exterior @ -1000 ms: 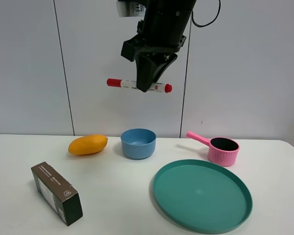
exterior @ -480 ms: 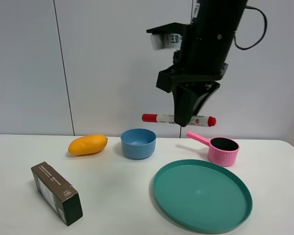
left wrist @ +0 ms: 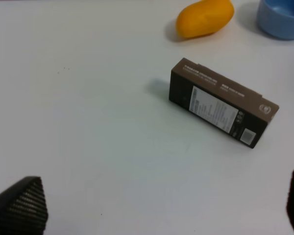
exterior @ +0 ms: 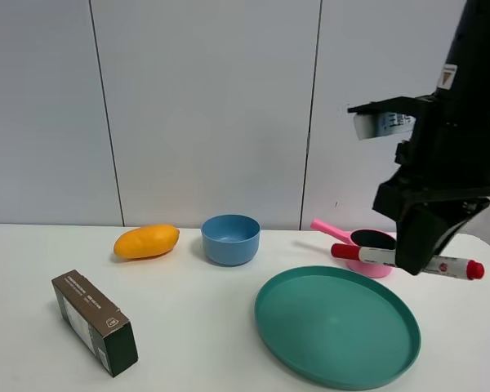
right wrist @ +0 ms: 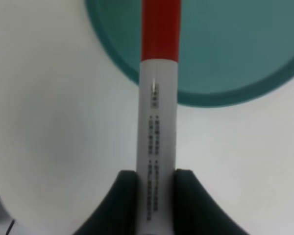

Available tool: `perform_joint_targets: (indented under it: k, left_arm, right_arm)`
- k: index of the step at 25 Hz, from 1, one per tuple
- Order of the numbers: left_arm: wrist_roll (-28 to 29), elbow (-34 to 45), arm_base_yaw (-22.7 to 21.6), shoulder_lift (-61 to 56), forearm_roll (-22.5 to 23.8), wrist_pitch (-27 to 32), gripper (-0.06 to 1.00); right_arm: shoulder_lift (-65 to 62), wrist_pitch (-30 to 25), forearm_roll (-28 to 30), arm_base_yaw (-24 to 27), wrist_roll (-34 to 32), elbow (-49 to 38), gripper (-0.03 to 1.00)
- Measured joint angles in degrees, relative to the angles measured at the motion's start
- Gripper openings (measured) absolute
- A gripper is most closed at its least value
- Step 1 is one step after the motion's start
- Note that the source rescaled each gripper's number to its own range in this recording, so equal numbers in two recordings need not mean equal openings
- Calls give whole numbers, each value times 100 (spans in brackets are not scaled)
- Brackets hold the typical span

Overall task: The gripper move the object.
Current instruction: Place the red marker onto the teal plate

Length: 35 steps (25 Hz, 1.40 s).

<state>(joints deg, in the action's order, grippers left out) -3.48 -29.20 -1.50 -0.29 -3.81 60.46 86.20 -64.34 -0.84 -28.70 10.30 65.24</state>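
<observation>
White counter (exterior: 196, 343) carries everything, and the widest thing on it is a teal plate (exterior: 335, 327) toward the right. Above the plate's right edge the dark right arm (exterior: 465, 122) is seen, ending in the right gripper (exterior: 412, 265), which is clenched on the marker pen. On the left side a dark brown box (exterior: 94, 321) is laid flat. Further back, a blue bowl (exterior: 230, 238) is set with an orange mango (exterior: 147, 242) just beside it. A pink saucepan (exterior: 373, 251) is placed behind the plate, close to the pen.

The marker pen (exterior: 367, 256) is held clear of the counter, crosswise between the fingers, with its long axis roughly level and running left to right in the high view. In the right wrist view the pen's (right wrist: 157, 122) red cap is shown reaching over the plate's rim (right wrist: 206, 100), while the gripped white barrel is over bare counter beside it. The plate thus lies below and to the left of the right gripper (right wrist: 156, 196). If the plate is the intended place, a short inward shift and a descent would be needed.

The left gripper (left wrist: 157, 215) is spread wide and empty near the box (left wrist: 220, 107), well apart from the pen.
</observation>
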Motion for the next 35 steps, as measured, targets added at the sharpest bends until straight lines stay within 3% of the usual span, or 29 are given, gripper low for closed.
perform_joint_targets:
  k: [3, 7, 11, 26, 35]
  left_arm:
    - [0, 0, 0, 0, 0, 0, 100]
    - [0, 0, 0, 0, 0, 0, 100]
    - [0, 0, 0, 0, 0, 0, 100]
    - [0, 0, 0, 0, 0, 0, 100]
    - [0, 0, 0, 0, 0, 0, 100]
  right_arm:
    - [-94, 666, 0, 294, 258, -498, 0]
    - [-101, 1956, 0, 616, 580, -1132, 0]
    - [-96, 2998, 0, 687, 680, -1371, 0]
    - [1557, 4697, 0, 692, 687, -1389, 0]
    - [2010, 5201, 0, 692, 687, -1389, 0]
